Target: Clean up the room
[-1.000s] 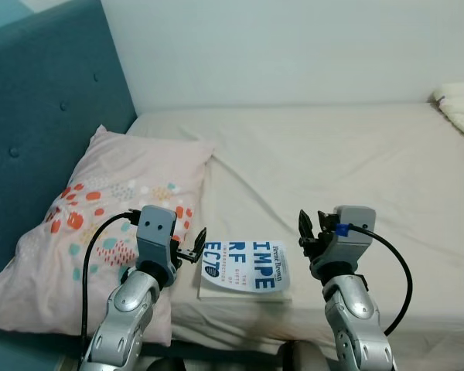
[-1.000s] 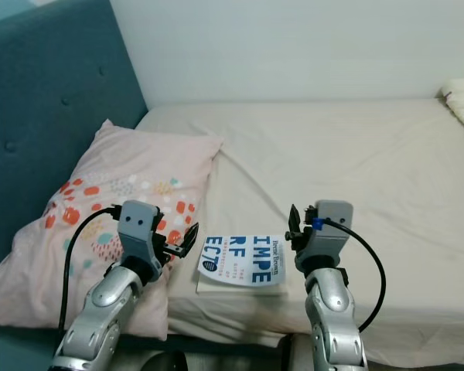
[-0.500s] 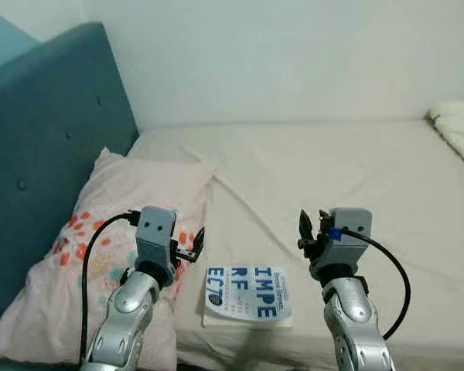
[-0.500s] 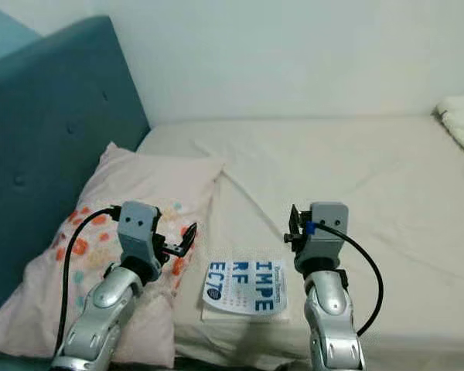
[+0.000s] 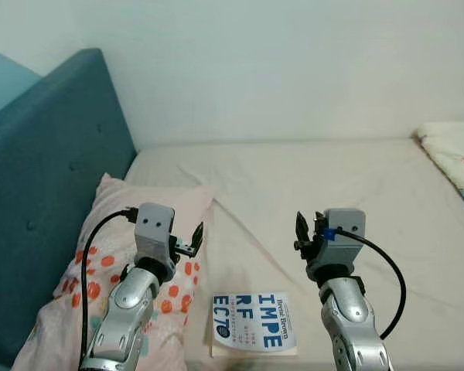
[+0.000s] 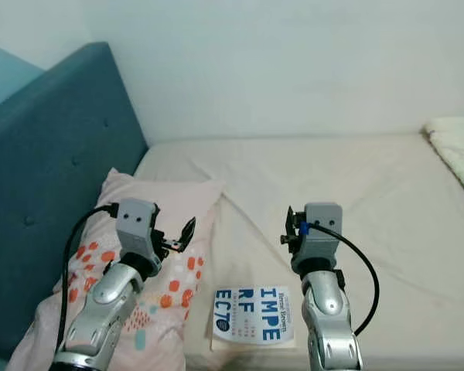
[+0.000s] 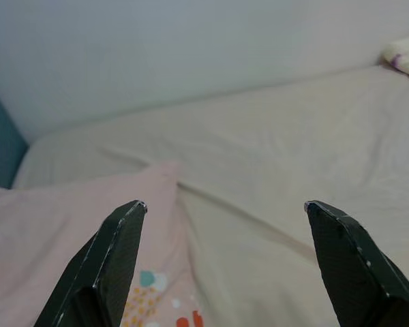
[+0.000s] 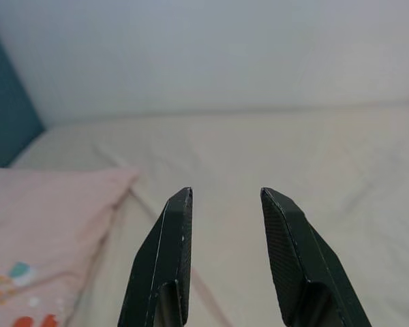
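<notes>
Blue-lettered book (image 5: 254,332) lies between both raised tools.

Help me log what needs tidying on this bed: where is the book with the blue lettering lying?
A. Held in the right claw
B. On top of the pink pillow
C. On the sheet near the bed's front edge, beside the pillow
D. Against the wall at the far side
C: the book lies flat on the sheet, just right of the pink pillow, untouched by either claw.
</notes>
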`<state>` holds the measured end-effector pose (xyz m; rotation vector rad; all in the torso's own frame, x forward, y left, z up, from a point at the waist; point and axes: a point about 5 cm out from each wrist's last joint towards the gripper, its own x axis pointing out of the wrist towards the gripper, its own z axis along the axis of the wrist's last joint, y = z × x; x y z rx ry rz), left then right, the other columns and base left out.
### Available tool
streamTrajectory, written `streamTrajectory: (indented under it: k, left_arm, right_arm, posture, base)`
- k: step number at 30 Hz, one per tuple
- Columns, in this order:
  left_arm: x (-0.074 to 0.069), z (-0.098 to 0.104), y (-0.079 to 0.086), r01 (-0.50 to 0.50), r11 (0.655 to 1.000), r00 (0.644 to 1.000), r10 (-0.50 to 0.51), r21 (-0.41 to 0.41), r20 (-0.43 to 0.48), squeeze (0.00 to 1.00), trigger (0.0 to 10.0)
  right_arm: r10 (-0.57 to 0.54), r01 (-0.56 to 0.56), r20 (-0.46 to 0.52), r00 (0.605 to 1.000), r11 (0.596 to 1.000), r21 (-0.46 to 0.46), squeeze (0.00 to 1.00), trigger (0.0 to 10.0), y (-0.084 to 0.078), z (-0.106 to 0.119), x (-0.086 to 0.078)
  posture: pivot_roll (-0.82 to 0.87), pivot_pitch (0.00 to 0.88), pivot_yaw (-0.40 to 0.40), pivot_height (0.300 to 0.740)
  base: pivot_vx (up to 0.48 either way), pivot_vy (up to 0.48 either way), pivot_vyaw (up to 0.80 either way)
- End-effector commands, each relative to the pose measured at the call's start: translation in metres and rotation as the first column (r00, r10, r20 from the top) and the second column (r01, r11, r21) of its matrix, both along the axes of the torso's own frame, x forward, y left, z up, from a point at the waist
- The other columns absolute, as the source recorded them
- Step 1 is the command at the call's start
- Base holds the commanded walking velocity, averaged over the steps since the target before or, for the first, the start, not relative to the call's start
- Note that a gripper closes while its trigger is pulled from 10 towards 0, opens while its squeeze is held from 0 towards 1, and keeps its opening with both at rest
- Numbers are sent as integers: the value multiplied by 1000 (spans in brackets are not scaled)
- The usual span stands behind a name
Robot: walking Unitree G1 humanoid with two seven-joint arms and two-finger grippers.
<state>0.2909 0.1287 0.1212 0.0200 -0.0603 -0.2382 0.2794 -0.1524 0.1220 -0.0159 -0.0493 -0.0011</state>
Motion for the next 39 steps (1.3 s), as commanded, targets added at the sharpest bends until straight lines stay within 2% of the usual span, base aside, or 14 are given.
streamTrajectory:
  k: [1, 11, 22, 39]
  left_arm:
    - [0, -7, 3, 2, 1000, 999, -2, 7, -36, 0, 10000]
    - [1, -7, 2, -11, 1000, 999, 10, -28, -42, 0, 10000]
    - [0, -4, 0, -8, 1000, 1000, 7, -30, -29, 0, 10000]
    - [-2, -6, -5, -1, 999, 999, -2, -47, -52, 0, 10000]
  right_arm:
    - [-8, 8, -38, 999, 1000, -5, 0, 10000, 2, -7, -2]
    - [-12, 12, -23, 1000, 1000, -5, 0, 10000, 0, -5, -2]
    - [-2, 2, -33, 999, 1000, -18, 0, 10000, 1, -6, -1]
    - [4, -5, -74, 997, 1000, -10, 0, 10000, 1, -11, -2]
  posture:
    - [-19, 30, 36, 732]
    - [-24, 37, 42, 732]
    - [-23, 41, 38, 732]
    - [-24, 45, 38, 732]
  base:
    - [0, 0, 0]
    - [0, 0, 0]
    - [0, 0, 0]
    - [0, -425, 0]
